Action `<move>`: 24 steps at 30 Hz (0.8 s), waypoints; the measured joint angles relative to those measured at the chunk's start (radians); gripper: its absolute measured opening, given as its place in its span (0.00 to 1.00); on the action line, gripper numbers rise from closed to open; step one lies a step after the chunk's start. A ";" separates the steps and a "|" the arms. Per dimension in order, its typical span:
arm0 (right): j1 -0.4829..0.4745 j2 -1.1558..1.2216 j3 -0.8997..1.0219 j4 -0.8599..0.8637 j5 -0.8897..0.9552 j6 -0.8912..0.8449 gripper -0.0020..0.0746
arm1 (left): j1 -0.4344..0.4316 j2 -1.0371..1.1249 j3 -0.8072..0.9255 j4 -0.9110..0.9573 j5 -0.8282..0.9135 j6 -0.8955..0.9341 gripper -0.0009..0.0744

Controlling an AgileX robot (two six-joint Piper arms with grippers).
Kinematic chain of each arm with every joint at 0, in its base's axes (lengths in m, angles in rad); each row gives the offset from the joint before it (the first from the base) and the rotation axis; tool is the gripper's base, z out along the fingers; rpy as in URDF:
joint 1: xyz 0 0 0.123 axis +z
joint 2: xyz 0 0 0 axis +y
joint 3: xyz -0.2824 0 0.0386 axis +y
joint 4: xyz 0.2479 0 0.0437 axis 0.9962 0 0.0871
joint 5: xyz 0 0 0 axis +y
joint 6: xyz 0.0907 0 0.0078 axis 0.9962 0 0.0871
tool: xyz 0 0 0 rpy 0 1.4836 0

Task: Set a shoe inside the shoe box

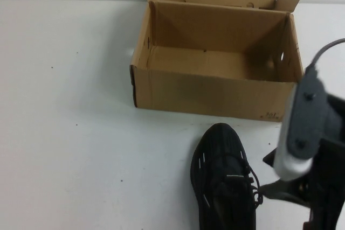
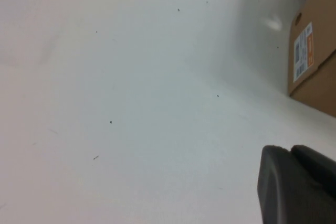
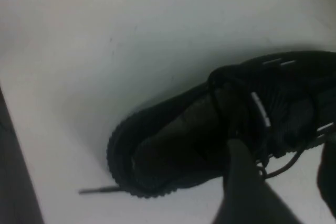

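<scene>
Brown cardboard shoe box [image 1: 215, 87] sits open beyond the right gripper [image 1: 285, 184] — its fingers spread beside the black shoe [image 1: 223, 181]. Left gripper [image 2: 296, 184] hangs apart; shut and empty.

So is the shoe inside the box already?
No, the shoe sits on the white table in front of the shoe box, beside the right hand.

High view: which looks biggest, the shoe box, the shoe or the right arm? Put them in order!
1. The shoe box.
2 and 3. The shoe and right arm: unsure, both cut off, and the arm is nearer the camera.
The right gripper sits beside the shoe; the left gripper hangs over bare table.
</scene>
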 joint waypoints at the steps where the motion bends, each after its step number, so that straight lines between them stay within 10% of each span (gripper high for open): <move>1: 0.044 0.018 0.000 -0.046 -0.006 0.009 0.44 | 0.000 0.000 0.000 0.000 0.008 0.000 0.01; 16: 0.169 0.382 -0.002 -0.284 -0.257 0.113 0.54 | 0.000 0.000 0.000 -0.020 0.052 0.011 0.01; 24: 0.173 0.492 -0.035 -0.397 -0.283 0.297 0.08 | 0.000 0.000 0.000 -0.025 0.066 0.100 0.01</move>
